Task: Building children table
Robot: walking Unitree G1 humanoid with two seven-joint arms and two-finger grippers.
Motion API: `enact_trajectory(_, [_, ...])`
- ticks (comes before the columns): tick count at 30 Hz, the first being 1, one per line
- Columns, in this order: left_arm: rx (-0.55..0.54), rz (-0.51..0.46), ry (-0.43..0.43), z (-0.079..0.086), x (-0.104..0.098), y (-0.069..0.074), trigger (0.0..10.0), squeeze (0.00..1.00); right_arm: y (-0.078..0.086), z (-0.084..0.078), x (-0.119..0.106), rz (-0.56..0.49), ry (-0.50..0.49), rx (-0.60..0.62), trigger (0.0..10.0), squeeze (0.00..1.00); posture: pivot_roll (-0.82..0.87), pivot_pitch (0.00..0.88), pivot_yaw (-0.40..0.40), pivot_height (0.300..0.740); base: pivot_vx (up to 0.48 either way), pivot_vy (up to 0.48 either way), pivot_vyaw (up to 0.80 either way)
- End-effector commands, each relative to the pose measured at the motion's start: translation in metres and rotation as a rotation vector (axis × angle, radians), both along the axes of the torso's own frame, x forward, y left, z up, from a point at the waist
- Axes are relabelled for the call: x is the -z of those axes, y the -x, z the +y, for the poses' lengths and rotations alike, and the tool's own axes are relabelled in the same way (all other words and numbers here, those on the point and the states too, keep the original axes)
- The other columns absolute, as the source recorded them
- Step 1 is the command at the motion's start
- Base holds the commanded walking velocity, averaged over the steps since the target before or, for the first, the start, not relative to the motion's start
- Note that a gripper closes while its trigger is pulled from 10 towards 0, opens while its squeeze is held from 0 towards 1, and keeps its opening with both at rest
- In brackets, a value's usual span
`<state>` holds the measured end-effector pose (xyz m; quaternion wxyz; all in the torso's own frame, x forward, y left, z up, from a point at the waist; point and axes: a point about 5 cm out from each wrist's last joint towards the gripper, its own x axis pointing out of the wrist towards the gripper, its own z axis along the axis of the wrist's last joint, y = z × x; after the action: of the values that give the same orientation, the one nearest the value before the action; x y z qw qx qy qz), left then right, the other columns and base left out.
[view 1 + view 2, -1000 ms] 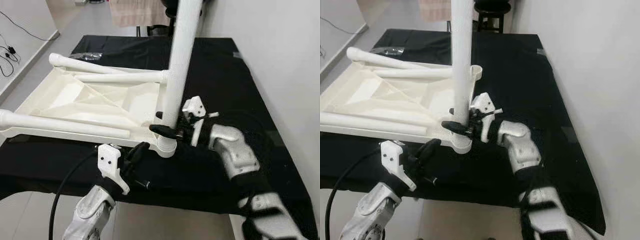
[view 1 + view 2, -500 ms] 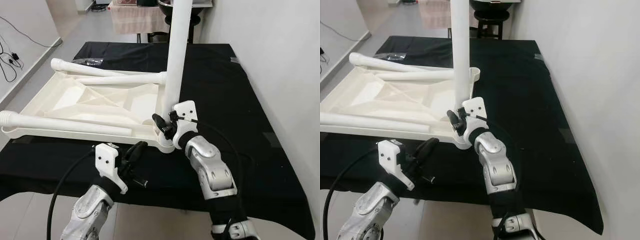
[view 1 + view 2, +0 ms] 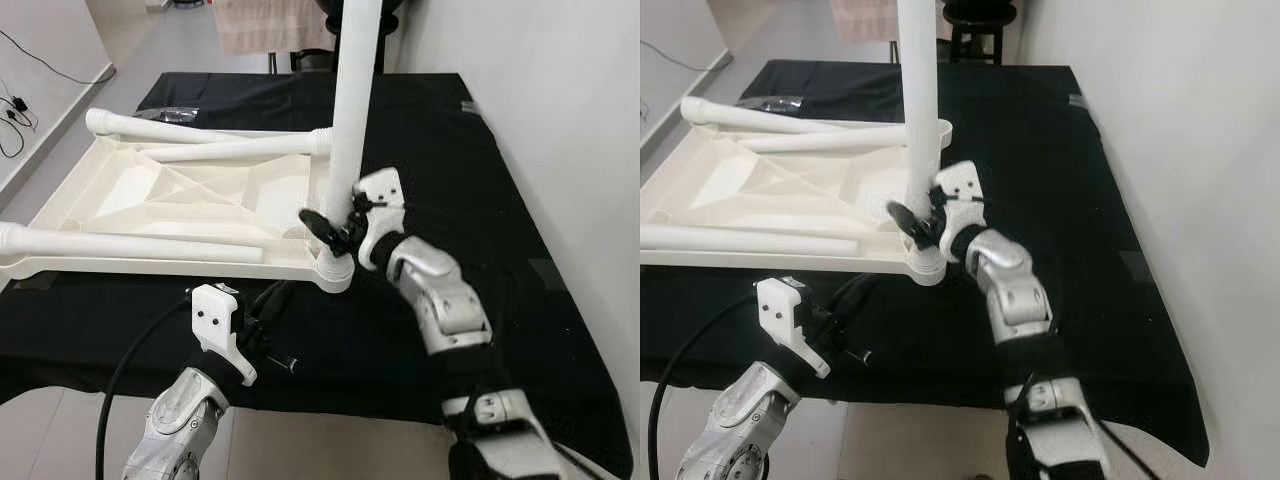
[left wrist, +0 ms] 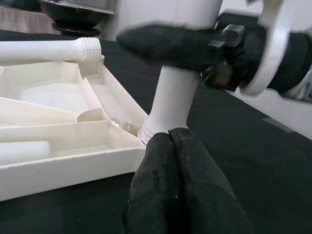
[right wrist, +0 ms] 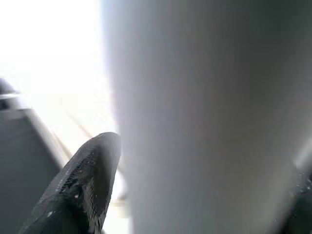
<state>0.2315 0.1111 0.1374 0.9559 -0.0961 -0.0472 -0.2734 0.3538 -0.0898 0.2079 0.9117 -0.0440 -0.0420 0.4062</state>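
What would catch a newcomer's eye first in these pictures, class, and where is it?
First, the tall white plastic table leg standing upright in the near corner socket of the upturned white plastic tabletop, which lies on the black cloth-covered table. The right tool is clamped around that leg just above the socket. The left tool, fingers shut, hovers off the tabletop's near edge, and more white legs lie flat on the tabletop.

Right arm reaches forward, elbow bent; right gripper (image 3: 335, 228) with fingers clamped about an upright leg (image 3: 352, 110). Left gripper (image 3: 268, 305) low, fingers pressed together.
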Motion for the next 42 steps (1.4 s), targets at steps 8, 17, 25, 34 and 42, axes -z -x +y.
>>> enact_trajectory(8, [-0.005,0.018,-0.011,0.000,0.003,0.003,10.0,0.00,-0.009,0.005,0.005,0.054,0.046,-0.300,1.7,0.00,0.07,0.116,-0.026,0.740,0.000,0.000,0.00])
enact_trajectory(17, [-0.012,0.017,-0.014,-0.001,0.003,0.005,10.0,0.00,-0.018,-0.009,0.007,0.083,0.049,-0.305,0.0,0.00,0.07,0.122,-0.027,0.740,0.000,0.000,0.00])
enact_trajectory(25, [-0.007,0.022,-0.014,0.000,0.004,0.007,10.0,0.00,-0.020,-0.062,0.038,0.125,0.126,0.165,0.0,0.00,0.04,0.126,-0.021,0.740,0.000,0.000,0.00])
enact_trajectory(34, [-0.002,0.028,-0.017,0.003,0.005,0.006,10.0,0.00,0.035,-0.010,0.086,0.247,0.020,0.471,0.0,0.00,0.03,0.111,-0.005,0.740,0.000,0.000,0.00])
enact_trajectory(42, [-0.017,0.022,-0.023,0.002,0.005,0.004,10.0,0.00,0.011,-0.011,0.075,0.192,0.066,0.467,10.0,0.00,0.05,0.105,-0.020,0.740,0.000,0.000,0.00])
